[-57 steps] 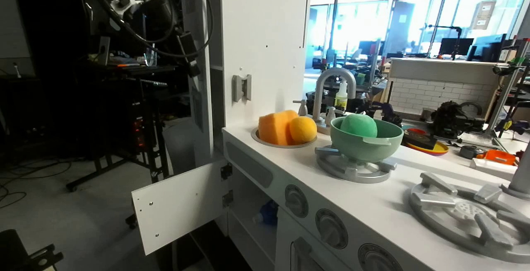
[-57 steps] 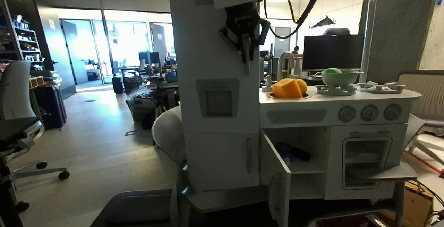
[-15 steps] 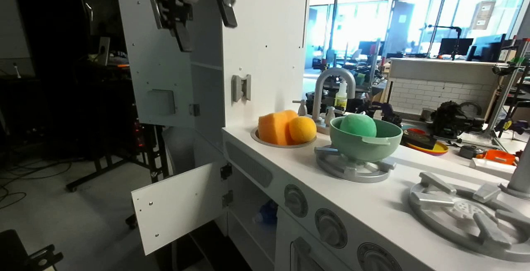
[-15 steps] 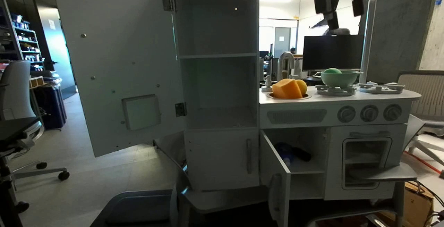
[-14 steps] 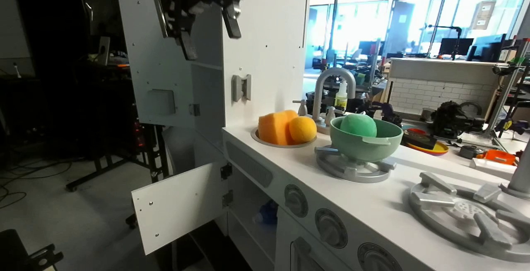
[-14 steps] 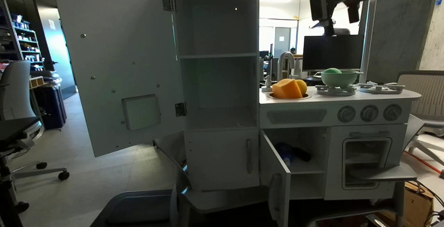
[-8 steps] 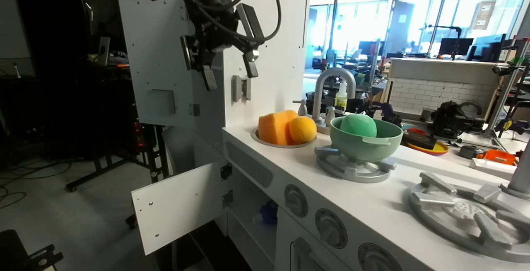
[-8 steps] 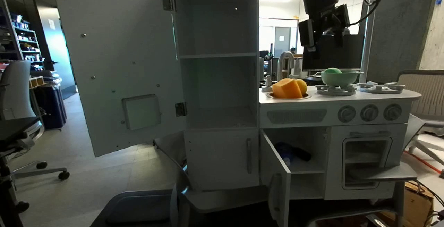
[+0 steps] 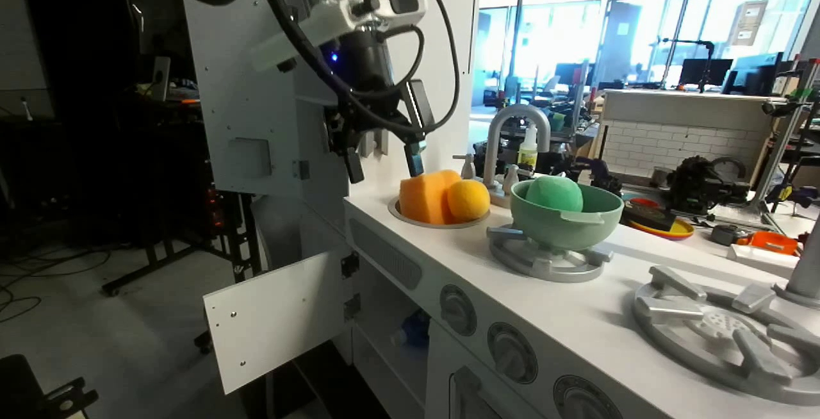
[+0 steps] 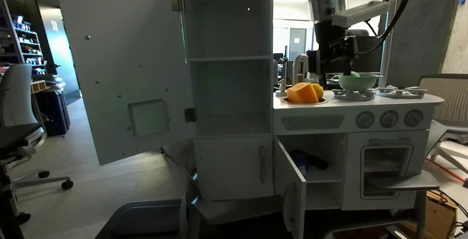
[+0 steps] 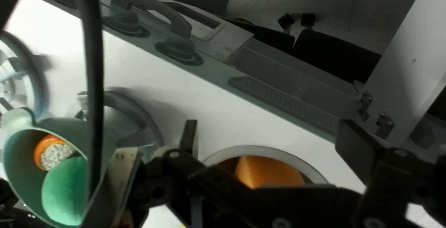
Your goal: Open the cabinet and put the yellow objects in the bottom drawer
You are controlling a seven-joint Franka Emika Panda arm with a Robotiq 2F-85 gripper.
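Where the scene begins at left, the cabinet stands open, its white door well out to the side, flat-faced, with a square raised patch near the lower edge. Below it, a lower door, plain white panel, angled out from under the counter. Next, the pincer: black, angular, slanted, jaws spread wide and unclenched. Orange block sits in the round sink, just under the tips in an exterior view; contact cannot be told. In the wrist view it shows in the gap between the jaws. Flat faces, crisp edges, matt. Yellow fruit just beside the block, in the same sink, below and to the right of the tips in an exterior view; round, smooth-looking. Behind, a hooped grey faucet. Then the bowl: pale green, curved wall, tab handle, standing on a ring-shaped grey burner. It holds a matt green ball and, seen in the wrist view, an orange-edged piece with a speckled white face. Far right, the second burner: grey, blunt raised prongs about a perforated centre.
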